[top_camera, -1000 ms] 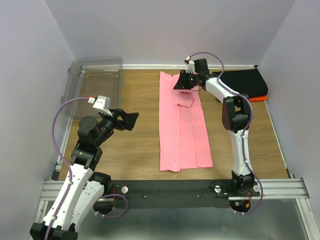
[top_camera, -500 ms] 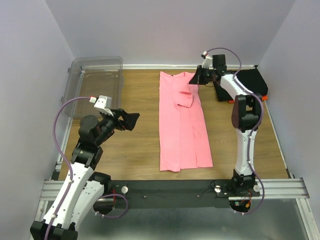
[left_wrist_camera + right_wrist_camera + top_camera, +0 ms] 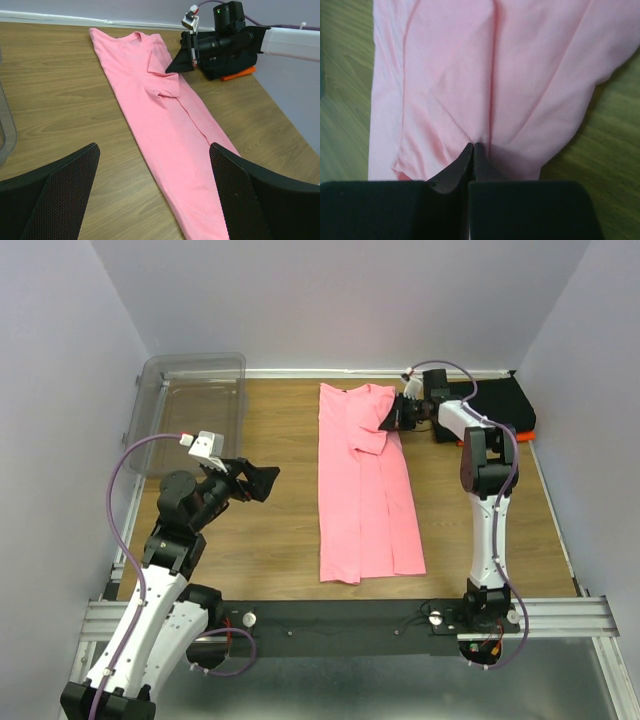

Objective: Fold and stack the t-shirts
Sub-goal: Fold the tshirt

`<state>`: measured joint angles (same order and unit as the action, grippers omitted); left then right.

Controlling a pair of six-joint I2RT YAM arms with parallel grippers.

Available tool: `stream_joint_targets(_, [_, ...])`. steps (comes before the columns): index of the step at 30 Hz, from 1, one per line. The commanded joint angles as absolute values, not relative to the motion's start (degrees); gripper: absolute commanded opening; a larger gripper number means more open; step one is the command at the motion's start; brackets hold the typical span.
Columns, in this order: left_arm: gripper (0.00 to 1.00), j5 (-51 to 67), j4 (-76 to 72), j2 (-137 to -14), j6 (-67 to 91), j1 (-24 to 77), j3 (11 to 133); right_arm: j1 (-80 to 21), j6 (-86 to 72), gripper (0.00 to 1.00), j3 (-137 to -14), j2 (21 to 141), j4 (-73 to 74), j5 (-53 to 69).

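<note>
1. The pink t-shirt (image 3: 365, 490) lies as a long, narrow strip down the middle of the wooden surface (image 3: 270, 540).
2. The right pincer (image 3: 472, 150) is pinched closed on the shirt's right edge, beside the folded sleeve near the collar end.
3. The left pincer (image 3: 258, 483) hangs spread wide, holding nothing, well left of the shirt.
4. The black t-shirt (image 3: 495, 405) lies folded on the orange t-shirt (image 3: 515, 437) in the far right corner.

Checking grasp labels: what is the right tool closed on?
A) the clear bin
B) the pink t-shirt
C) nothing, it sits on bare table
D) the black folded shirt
B: the right tool is pinched shut on the pink t-shirt at its far right edge, and the cloth puckers at the tips.
</note>
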<state>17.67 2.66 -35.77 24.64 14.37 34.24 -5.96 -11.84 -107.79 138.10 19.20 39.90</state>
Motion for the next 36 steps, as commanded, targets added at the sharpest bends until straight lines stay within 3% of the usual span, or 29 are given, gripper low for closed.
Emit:
stream_joint_targets(1, [0.98,19.5,1.4,-35.8,24.1,14.2,33.6,-6.1,-9.5,0.07,-103.9,135.9,19.8,40.7])
stream_joint_targets(11, [0.98,19.5,1.4,-35.4,24.0,14.2,33.6,-6.1,-5.9,0.09,-101.0,132.6,19.9,38.1])
stream_joint_targets(15, [0.98,19.5,1.0,-36.0,24.3,14.2,33.4,-6.1,-5.8,0.38,-105.1,132.4,20.0,39.7])
stream_joint_targets(18, [0.98,20.5,0.4,-37.0,25.6,14.2,32.9,-6.1,-5.8,0.46,-109.0,131.8,20.1,40.4])
stream_joint_targets(30, [0.99,23.6,-1.2,-37.4,28.1,14.2,30.9,-3.8,-14.1,0.51,-114.2,135.1,20.0,24.8])
stream_joint_targets(36, [0.98,23.7,-1.4,-38.1,28.0,14.2,30.9,-1.6,-19.2,0.52,-120.7,142.0,20.1,25.3])
